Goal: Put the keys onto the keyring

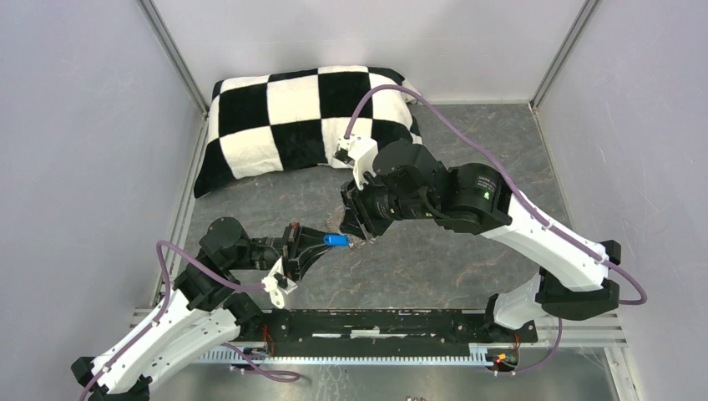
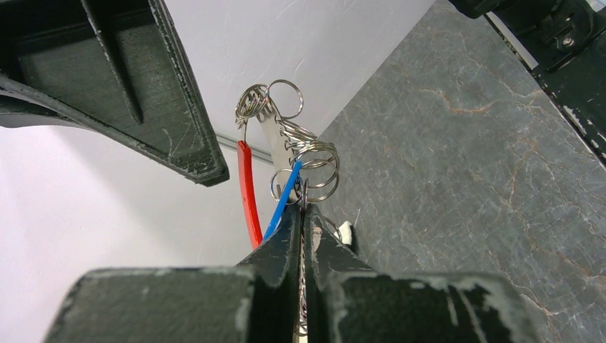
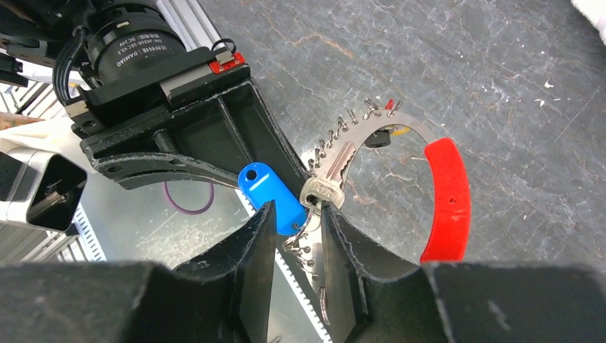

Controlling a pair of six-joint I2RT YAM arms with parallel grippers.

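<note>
Left gripper (image 2: pixel 301 211) has its jaws pressed together on the thin silvery metal keyring (image 2: pixel 275 143) over the grey marbled tabletop (image 2: pixel 464 179). Right gripper (image 3: pixel 299 211) has narrowly parted jaws flanking a small silver key (image 3: pixel 325 189) with an oblong blue plastic tag (image 3: pixel 270 194); whether they grip it cannot be told.

Top external view: mounted high, above and behind both arm bases (image 1: pixel 509 311), facing forward and down. It is the widest view, with the whole counter (image 1: pixel 467 267) in frame.

Left wrist view: set close behind its own jaws, sighting along them. The keyring (image 2: pixel 304 153) stands just beyond the tips, with wall (image 2: pixel 107 214) and counter behind.

Right wrist view: equally close, angled down over its jaws onto the counter.

Both wrist views share the keyring and blue tag (image 3: pixel 270 191). The right also takes in the left jaws.
</note>
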